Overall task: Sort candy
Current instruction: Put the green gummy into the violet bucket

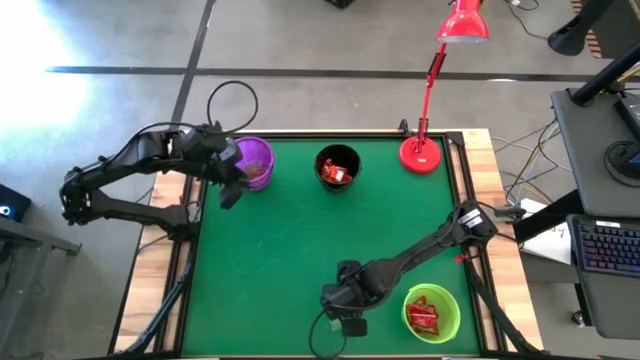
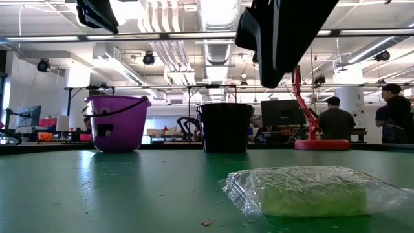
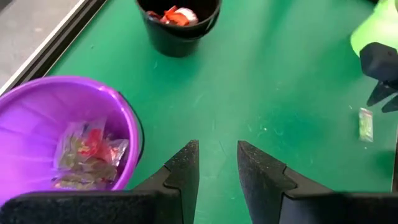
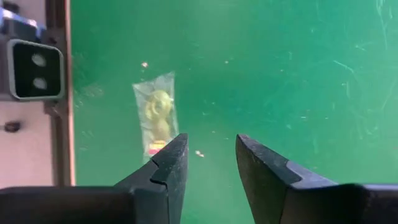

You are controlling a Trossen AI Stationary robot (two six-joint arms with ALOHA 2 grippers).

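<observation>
No brand name or writing can be read on any wrapper or cup.

The green counter point(image 1: 300, 260) is framed by a dark rail with a wooden border beyond it. Three cups stand on it: a purple cup point(image 1: 255, 162) and a black cup point(image 1: 337, 168) along the far edge, and a green cup point(image 1: 432, 312) at the near right corner. A red desk lamp point(image 1: 422, 152) sits at the far right corner. The middle of the counter lies open between the cups.

One loose candy point(image 4: 157, 117), a pale yellowish sweet in a clear crinkly wrapper, lies flat on the green surface close to the near edge, just beside the rail. The right claw point(image 4: 211, 163) hovers over it with its two dark fingers spread apart and nothing between them; the candy shows beyond the tip of one finger, not in the gap. In the low view the same candy point(image 2: 310, 191) rests on the counter, the claw hanging well above it.

The left claw point(image 3: 217, 167) hangs just beside the purple cup, fingers parted and empty. That cup holds a small heap of clear-wrapped sweets with red marks; the black cup holds red ones, and the green cup also holds red ones. Their exact numbers cannot be told.
</observation>
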